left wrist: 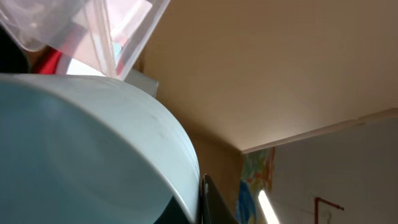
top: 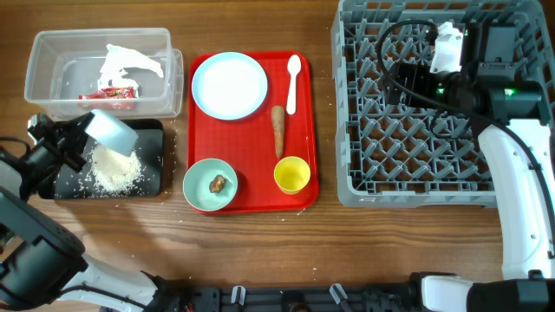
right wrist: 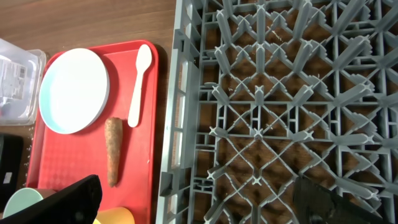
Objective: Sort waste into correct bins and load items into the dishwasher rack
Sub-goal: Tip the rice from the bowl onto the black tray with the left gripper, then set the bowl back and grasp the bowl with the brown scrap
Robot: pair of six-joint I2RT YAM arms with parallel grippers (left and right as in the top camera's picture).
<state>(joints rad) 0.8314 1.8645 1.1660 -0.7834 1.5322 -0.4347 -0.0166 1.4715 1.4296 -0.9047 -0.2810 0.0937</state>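
left gripper is pinching the tipped white bowl over rice in the black tray, right gripper spread wide above the rack

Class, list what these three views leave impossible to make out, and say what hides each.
White bowl inside: tipped away overhead; left wrist shows only a blurred part of it.
Rack floor beneath the right arm: covered overhead.
Pale green bowl and yellow cup: cut by right wrist's bottom edge.
Wrapper print: too small overhead.
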